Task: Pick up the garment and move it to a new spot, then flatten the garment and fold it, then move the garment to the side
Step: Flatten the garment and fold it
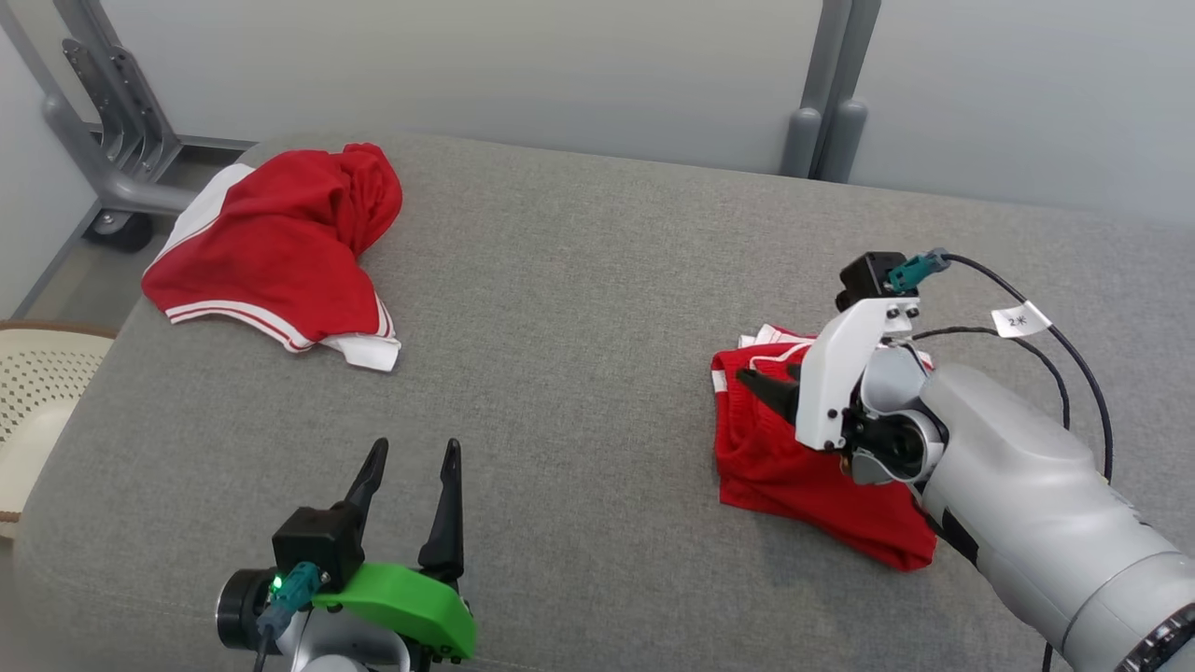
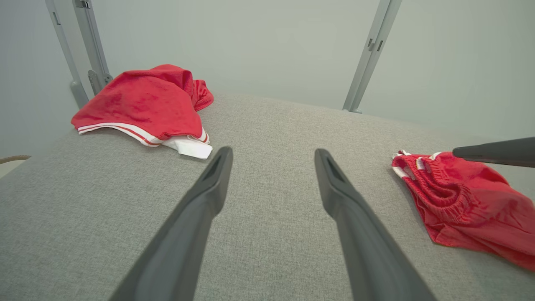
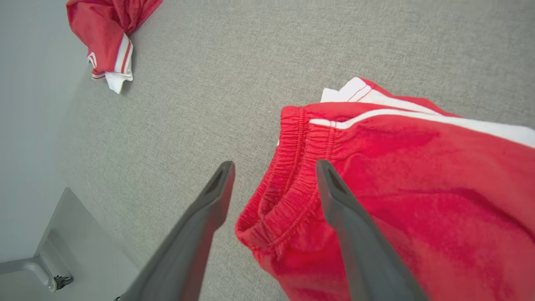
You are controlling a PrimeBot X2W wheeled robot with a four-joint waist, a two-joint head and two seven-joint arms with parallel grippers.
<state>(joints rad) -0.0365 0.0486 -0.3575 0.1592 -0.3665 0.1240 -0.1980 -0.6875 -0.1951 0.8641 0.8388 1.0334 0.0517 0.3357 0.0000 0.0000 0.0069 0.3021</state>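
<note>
I note the left gripper: long dark fingers, green bracket, green LED at its seven o'clock. Right gripper: white bracket, teal connector, black cables, white tag, grey forearm.

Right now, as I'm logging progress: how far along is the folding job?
Done, it seems: the folded shorts lie compact on the right side of the cushion. In hand: nothing. The right gripper stands open over their waistband, and the left gripper is open above bare cushion. Left: probably only pulling the arm away, though a crumpled garment lies unfolded at the far left.
</note>
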